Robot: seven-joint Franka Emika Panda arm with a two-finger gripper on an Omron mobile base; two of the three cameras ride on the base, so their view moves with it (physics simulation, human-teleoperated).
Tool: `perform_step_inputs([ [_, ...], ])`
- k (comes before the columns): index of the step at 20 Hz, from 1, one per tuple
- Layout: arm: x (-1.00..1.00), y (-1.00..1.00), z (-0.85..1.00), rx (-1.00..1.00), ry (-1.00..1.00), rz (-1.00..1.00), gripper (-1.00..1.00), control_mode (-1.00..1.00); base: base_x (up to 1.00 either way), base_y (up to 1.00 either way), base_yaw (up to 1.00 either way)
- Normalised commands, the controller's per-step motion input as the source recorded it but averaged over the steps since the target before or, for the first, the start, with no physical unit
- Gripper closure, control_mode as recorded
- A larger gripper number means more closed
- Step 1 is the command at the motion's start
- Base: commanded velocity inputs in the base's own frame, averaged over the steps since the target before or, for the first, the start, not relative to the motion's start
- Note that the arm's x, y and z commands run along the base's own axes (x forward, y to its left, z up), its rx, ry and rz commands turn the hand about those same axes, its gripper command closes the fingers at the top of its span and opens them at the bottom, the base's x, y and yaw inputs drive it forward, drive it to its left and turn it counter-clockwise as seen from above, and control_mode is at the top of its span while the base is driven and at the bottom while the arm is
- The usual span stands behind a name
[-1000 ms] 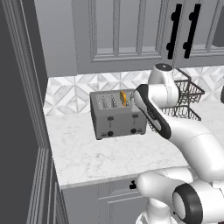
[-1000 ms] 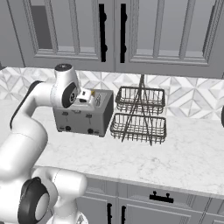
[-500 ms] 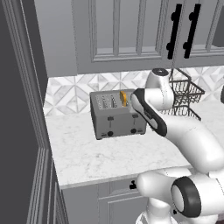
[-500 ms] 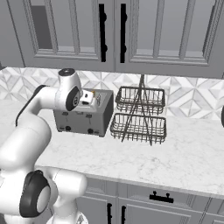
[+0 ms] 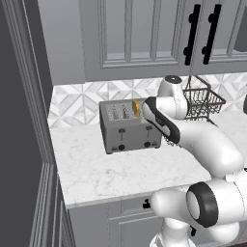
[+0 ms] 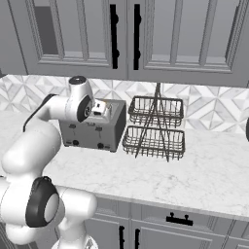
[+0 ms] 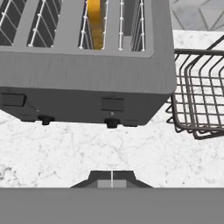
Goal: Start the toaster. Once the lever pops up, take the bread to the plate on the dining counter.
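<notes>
The grey four-slot toaster [image 5: 129,127] [image 6: 92,127] [image 7: 87,83] stands on the marble worktop against the tiled wall. The bread [image 5: 136,108] [image 7: 96,22] stands upright in one of its right-hand slots, with its orange-brown crust poking above the top. Both dark levers [image 7: 113,104] and the round knobs [image 7: 112,123] show on the front face. My gripper [image 7: 112,179] [image 6: 101,113] hangs above the toaster's front right side. It points down at the worktop in front of the toaster and is shut on nothing. The plate and the dining counter are out of view.
A two-tier dark wire basket rack [image 6: 155,127] [image 5: 202,102] [image 7: 197,96] stands close to the toaster's right side. Grey wall cabinets [image 6: 126,34] hang overhead. A tall dark panel [image 5: 19,120] closes off the worktop's left end. Bare marble worktop [image 5: 120,169] lies in front of the toaster.
My hand has come down slightly over the toaster's front. The toaster and the bread have not moved.
</notes>
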Motion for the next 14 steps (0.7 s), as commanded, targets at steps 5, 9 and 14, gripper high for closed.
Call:
perform_step_inputs([
  [5,0.18,0.00,-0.21,0.00,0.00,0.00,1.00,-1.00,0.00,0.00,0.00],
  [9,0.15,0.00,-0.24,0.00,0.00,0.00,1.00,-1.00,0.00,0.00,0.00],
  [14,0.09,0.00,-0.27,0.00,0.00,0.00,1.00,-1.00,0.00,0.00,0.00],
])
